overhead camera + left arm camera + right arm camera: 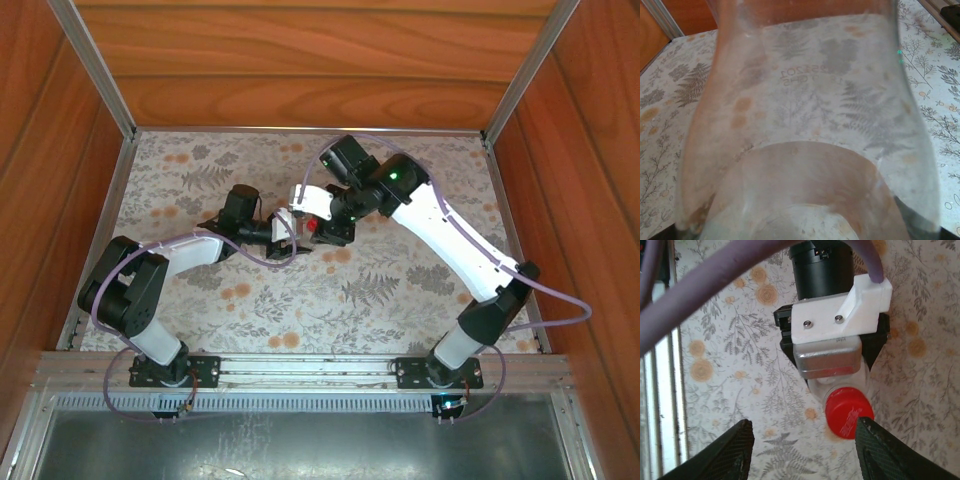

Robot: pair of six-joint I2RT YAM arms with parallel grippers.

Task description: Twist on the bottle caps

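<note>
L pincer (832, 357) grips bottle (805, 125) lengthwise, red cap (849, 412) twd R pincer (804, 432).

Top cam overhead, facing down; L wrist v. near bottle (805, 125); R wrist above red cap (846, 412)

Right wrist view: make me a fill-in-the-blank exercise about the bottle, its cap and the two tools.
The cap at the mouth of the bottle is ____ in colour.
The left tool is shut on the ____.
The right tool, facing the cap, has its jaws ____.
Missing words: red; bottle; open.
</note>
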